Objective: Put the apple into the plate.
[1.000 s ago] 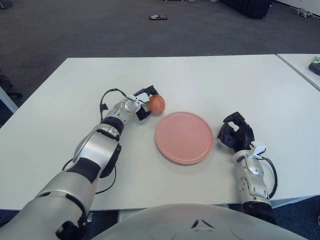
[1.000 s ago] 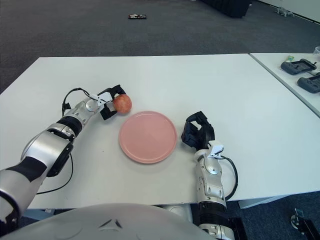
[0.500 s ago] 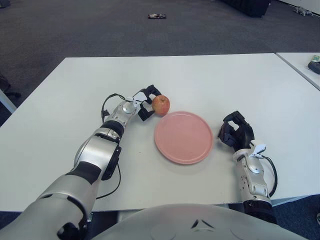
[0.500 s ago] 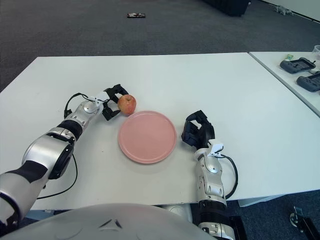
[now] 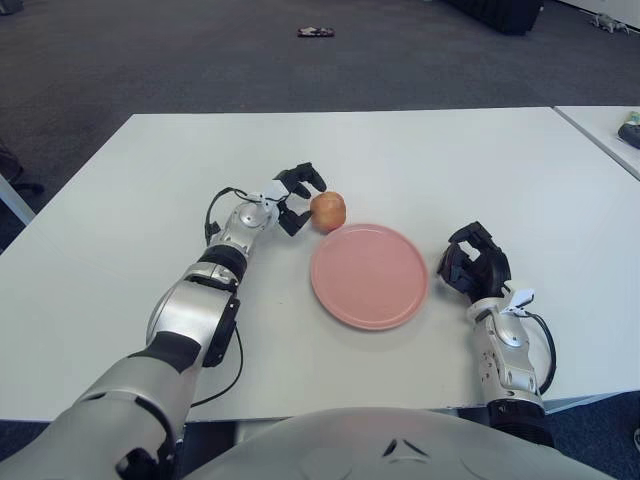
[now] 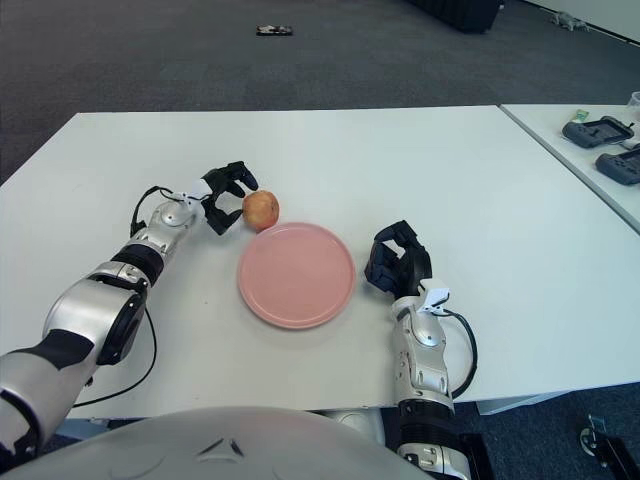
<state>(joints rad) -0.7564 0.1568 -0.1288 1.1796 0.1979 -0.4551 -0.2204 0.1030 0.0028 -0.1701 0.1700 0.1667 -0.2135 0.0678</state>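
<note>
**Head-mounted stereo pair over the table**

Both eyes look forward and down from the robot's head, close above the white table (image 5: pixel 420 160); the pink plate (image 5: pixel 369 275) lies near centre in each; the right eye, set slightly rightward, shows more of the neighbouring table (image 6: pixel 600 150) beyond the plate's right.

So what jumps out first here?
The pink plate at the middle of the white table, bare, with a red apple just beyond its far-left rim. The left hand sits right beside the apple, fingers spread; the right hand shows curled right of the plate.
</note>
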